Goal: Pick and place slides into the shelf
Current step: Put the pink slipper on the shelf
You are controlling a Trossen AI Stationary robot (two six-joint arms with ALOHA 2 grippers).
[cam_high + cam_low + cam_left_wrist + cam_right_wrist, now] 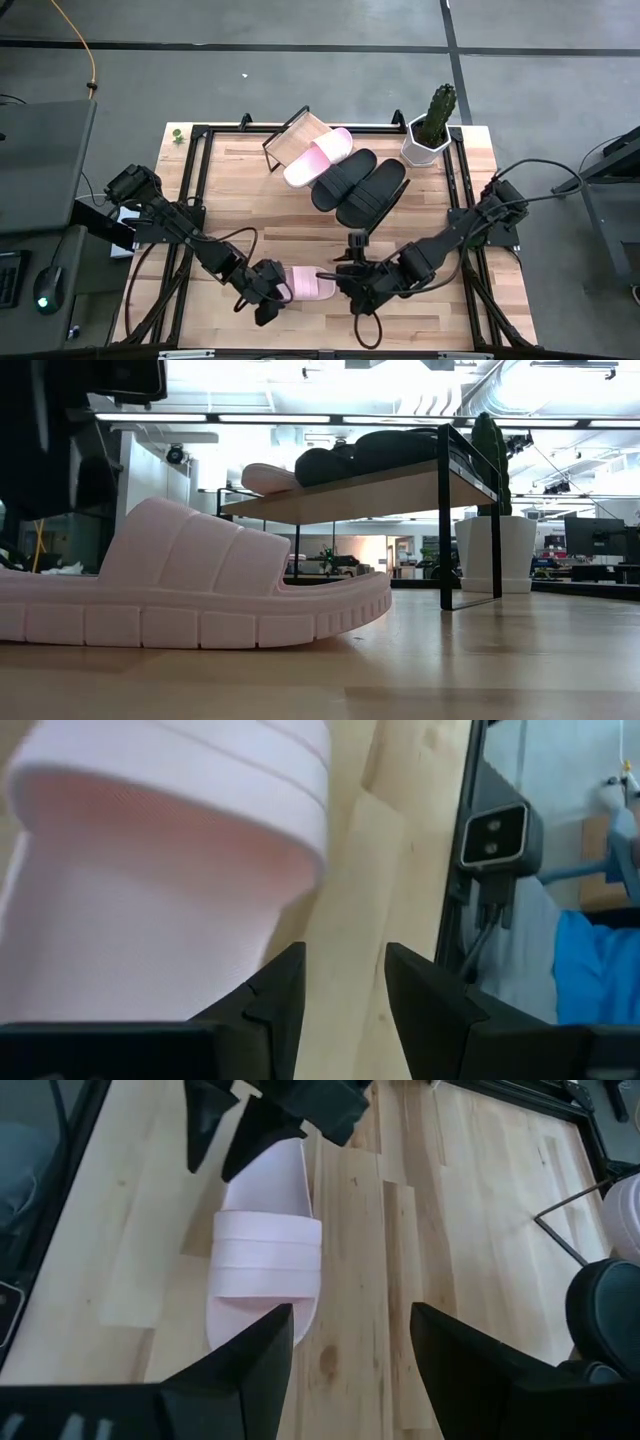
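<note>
One light pink slide (310, 285) lies sole down on the table near the front edge, with its toe toward the table's right. It also shows in the low view (190, 590) and the right wrist view (265, 1255). My left gripper (268, 292) is slightly open above and beside its heel end. My right gripper (345, 280) is partly open just off its toe end, and the slide lies ahead of its fingers (350, 1360). The other pink slide (318, 157) and two black slides (343, 178) (372, 193) lie side by side on the slanted shelf (290, 135). My left gripper has only bare table between its fingers (345, 1000). One finger (270, 1005) hovers above and to the side of the pink slide's heel end (230, 920). It does not touch the slide.
A white pot with a cactus (432, 130) stands at the far right, beside the shelf. A black metal frame (195, 180) runs along the table's sides. Bare wood lies between the shelf and the near slide (300, 230).
</note>
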